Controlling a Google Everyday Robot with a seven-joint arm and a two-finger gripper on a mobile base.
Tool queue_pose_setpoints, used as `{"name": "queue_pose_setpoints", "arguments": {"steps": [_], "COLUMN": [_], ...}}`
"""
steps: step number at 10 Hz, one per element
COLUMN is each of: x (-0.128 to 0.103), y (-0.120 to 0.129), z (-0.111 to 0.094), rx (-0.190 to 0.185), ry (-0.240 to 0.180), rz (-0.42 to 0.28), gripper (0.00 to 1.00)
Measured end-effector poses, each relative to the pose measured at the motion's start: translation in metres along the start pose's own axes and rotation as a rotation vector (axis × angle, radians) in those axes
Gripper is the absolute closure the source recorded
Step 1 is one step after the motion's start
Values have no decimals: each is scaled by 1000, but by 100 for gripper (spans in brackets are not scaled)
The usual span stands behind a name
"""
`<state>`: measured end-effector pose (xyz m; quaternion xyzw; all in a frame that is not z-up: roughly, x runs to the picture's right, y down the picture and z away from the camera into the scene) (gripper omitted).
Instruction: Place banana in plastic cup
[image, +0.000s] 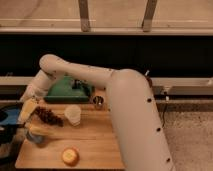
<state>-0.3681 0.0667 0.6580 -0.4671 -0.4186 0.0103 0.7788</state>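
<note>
The light-blue plastic cup (34, 138) stands near the front left of the wooden table (90, 145). A slim pale-yellow shape, which looks like the banana (42, 130), lies across the cup's top and points right. My gripper (27, 111) hangs on the long white arm just above and left of the cup, close to the banana's left end. I cannot tell whether it touches the banana.
A bunch of dark grapes (48, 116) lies right of the gripper. A taller whitish cup (73, 115), a small metal cup (98, 101), a green tray (67, 89) and a round yellow-orange fruit (70, 156) share the table. A blue object (6, 119) sits off the left edge.
</note>
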Motion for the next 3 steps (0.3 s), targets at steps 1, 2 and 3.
{"name": "queue_pose_setpoints", "arguments": {"steps": [1, 2, 3], "x": [-4, -7, -6], "y": [0, 0, 0], "z": [-10, -14, -13], "rx": [33, 46, 45], "ry": [19, 25, 27], "rz": [-4, -8, -8], "gripper": [20, 20, 20]}}
